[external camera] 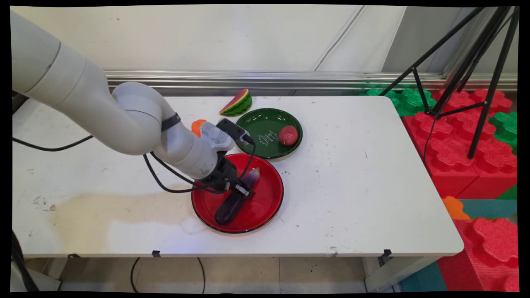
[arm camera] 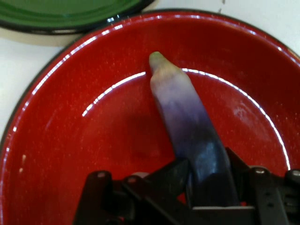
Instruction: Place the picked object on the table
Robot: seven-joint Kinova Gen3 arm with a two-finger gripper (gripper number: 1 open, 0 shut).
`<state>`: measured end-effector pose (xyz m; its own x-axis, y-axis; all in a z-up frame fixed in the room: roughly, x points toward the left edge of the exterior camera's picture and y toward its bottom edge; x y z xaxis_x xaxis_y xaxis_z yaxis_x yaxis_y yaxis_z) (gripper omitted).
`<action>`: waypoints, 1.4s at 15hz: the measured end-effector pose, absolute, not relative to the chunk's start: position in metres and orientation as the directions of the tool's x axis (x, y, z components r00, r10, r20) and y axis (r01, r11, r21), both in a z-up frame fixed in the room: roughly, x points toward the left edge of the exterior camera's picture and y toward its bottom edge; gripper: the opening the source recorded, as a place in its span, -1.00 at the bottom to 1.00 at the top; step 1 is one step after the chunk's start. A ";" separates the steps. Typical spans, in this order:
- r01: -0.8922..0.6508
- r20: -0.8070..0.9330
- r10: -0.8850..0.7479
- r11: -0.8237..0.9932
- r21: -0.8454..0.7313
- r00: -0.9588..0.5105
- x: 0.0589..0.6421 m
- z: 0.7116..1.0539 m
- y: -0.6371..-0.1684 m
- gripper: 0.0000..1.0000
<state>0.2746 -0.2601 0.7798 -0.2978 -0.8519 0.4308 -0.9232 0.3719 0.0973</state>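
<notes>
Eggplant [arm camera: 187, 126] partly hidden by hand [arm camera: 211, 180]

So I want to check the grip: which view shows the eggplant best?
The hand view: the eggplant runs down the middle of the frame, its dark end between the gripper fingers, over the red plate. The main view shows its whole length, but the gripper covers its middle.

The arm covers most of a small orange thing [external camera: 198, 125] behind it, so I can't tell what it is. The eggplant's [arm camera: 197, 140] dark end slips under the gripper [arm camera: 211, 185] linkage in the hand view. The green plate [arm camera: 70, 16] runs off the top edge there.
</notes>
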 end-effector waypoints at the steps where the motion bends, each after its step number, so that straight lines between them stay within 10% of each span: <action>1: -0.925 0.434 -0.851 0.369 0.095 -0.295 0.275 0.782 -0.260 -1.00; 21: -0.801 0.515 -0.650 0.585 -0.129 -0.558 0.306 0.905 -0.246 -1.00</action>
<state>0.3063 -0.2463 0.9055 -0.5582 -0.6502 0.5154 -0.8006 0.5853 -0.1286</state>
